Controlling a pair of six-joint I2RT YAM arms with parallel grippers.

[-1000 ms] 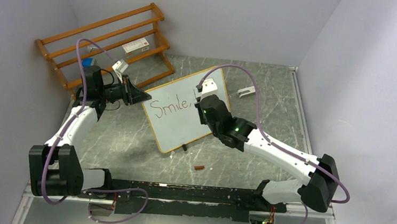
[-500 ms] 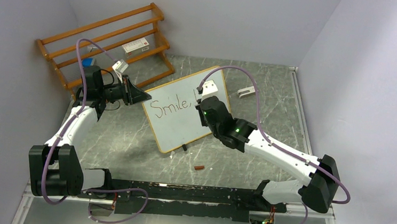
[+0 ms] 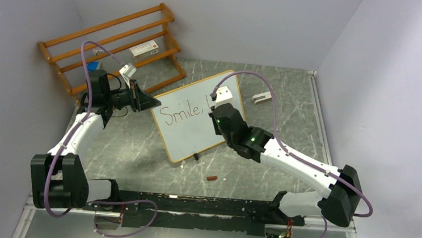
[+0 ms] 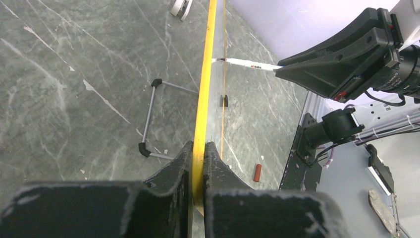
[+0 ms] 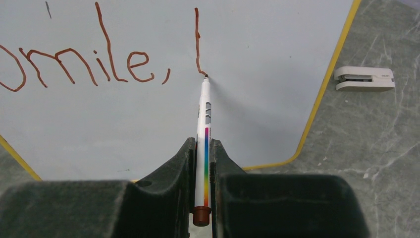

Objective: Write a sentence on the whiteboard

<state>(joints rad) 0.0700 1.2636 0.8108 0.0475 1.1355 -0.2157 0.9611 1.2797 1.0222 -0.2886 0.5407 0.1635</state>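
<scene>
My right gripper (image 5: 203,146) has slid slightly down the whiteboard (image 5: 277,59) since a second ago. It clamps one marker (image 5: 204,114), tip touching the board. The sentence (image 5: 84,62) has one word, "Smile,", plus one stroke (image 5: 197,44). My left gripper (image 4: 198,148) pinches the board's edge well above the worktop (image 3: 138,142).

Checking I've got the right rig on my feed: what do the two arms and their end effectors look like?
Left arm and right arm: white link shells, black joints, a purple cable looping along each. Green lights glow on the right arm's wrist. The left end effector and right end effector each have two matte black, wedge-shaped fingers with scuffed edges.
</scene>
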